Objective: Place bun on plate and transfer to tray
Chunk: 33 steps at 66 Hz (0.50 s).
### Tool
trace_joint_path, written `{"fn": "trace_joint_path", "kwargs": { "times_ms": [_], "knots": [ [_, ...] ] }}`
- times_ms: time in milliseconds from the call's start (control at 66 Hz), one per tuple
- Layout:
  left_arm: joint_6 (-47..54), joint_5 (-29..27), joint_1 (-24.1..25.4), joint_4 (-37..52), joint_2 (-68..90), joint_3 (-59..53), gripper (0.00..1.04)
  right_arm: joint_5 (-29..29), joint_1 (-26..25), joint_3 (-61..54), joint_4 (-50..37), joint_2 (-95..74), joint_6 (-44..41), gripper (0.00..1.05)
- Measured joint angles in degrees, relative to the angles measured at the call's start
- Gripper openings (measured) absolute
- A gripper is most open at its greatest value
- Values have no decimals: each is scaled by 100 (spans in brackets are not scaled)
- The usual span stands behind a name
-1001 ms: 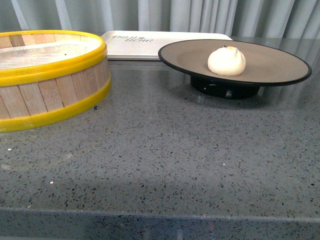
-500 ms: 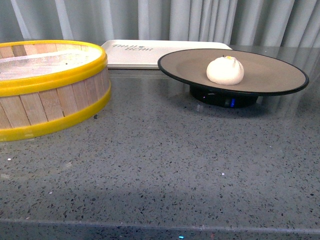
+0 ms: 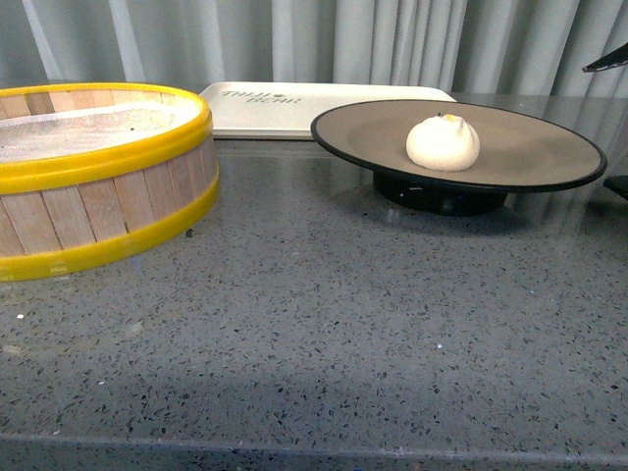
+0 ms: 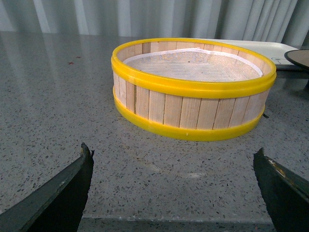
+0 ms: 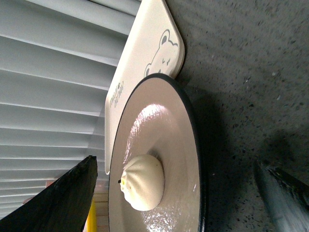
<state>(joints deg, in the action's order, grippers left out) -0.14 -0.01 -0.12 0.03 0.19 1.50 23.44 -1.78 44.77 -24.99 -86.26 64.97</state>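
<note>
Left gripper (image 4: 173, 152) and right gripper (image 5: 175, 162) are both gaping wide, holding nothing. One bun (image 3: 444, 143) is sitting on one plate (image 3: 530, 157); one tray (image 3: 294, 108), one basket (image 3: 98, 186).

Matte black wedge-shaped fingers (image 4: 58, 195), broad at base, narrow at tips.
</note>
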Motion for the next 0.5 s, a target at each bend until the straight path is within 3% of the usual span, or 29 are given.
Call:
{"fn": "trace_joint_path", "kwargs": {
  "times_ms": [500],
  "knots": [
    [0,2,0,0,2,0,98,424,374,581,-199,-831,798,96]
  ]
}}
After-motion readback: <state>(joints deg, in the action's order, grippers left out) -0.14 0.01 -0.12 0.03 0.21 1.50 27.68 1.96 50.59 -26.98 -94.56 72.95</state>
